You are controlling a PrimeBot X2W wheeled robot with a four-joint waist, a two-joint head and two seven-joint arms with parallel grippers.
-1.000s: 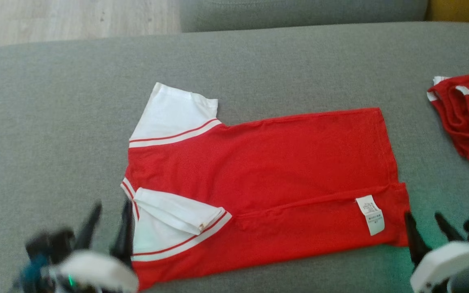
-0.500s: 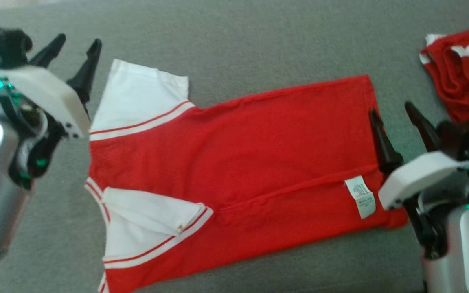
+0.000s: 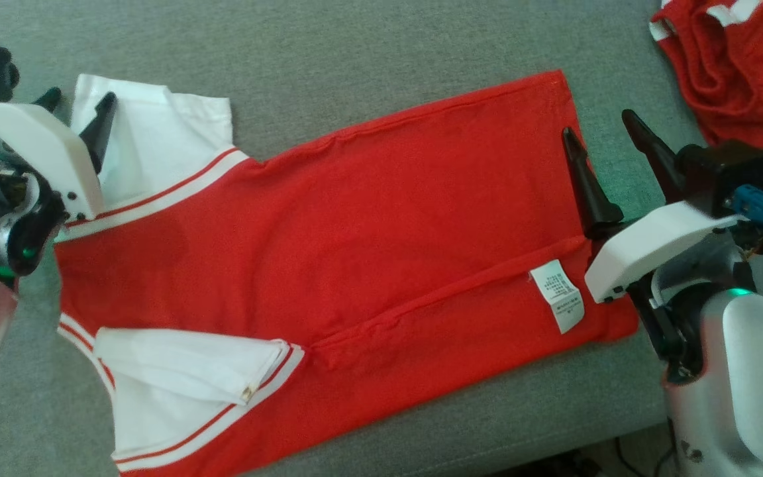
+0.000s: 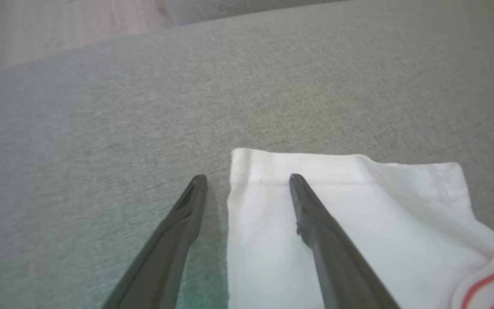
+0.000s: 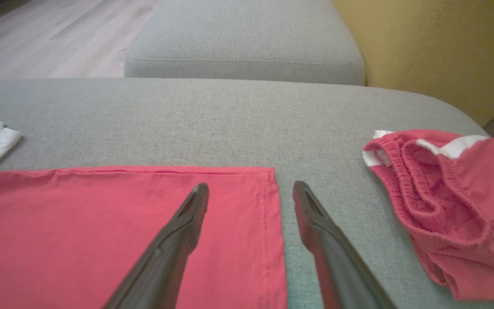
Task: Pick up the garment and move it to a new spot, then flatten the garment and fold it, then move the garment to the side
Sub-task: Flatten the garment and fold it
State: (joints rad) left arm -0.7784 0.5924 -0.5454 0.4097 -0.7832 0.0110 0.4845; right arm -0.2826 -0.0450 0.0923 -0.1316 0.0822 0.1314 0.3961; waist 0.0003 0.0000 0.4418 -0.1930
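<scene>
A red shirt [image 3: 368,232] with white sleeves lies spread flat in the middle of a grey sofa cushion [image 3: 355,46]. The left gripper [image 3: 80,101] is released, its fingers spread and straddling the outer edge of the far white sleeve [image 3: 156,139]. The right gripper [image 3: 597,124] is also released and empty, with one finger over the shirt's bottom hem [image 5: 268,214] and the other over bare cushion. Crumpled red shorts [image 3: 732,66] lie apart, beyond the right gripper.

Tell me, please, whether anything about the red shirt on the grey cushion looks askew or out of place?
Yes. The shirt isn't fully flat: its near edge is folded over along a crease, baring the white care label, and the near white sleeve is doubled over itself. Red shorts lie crumpled off to its right.
</scene>
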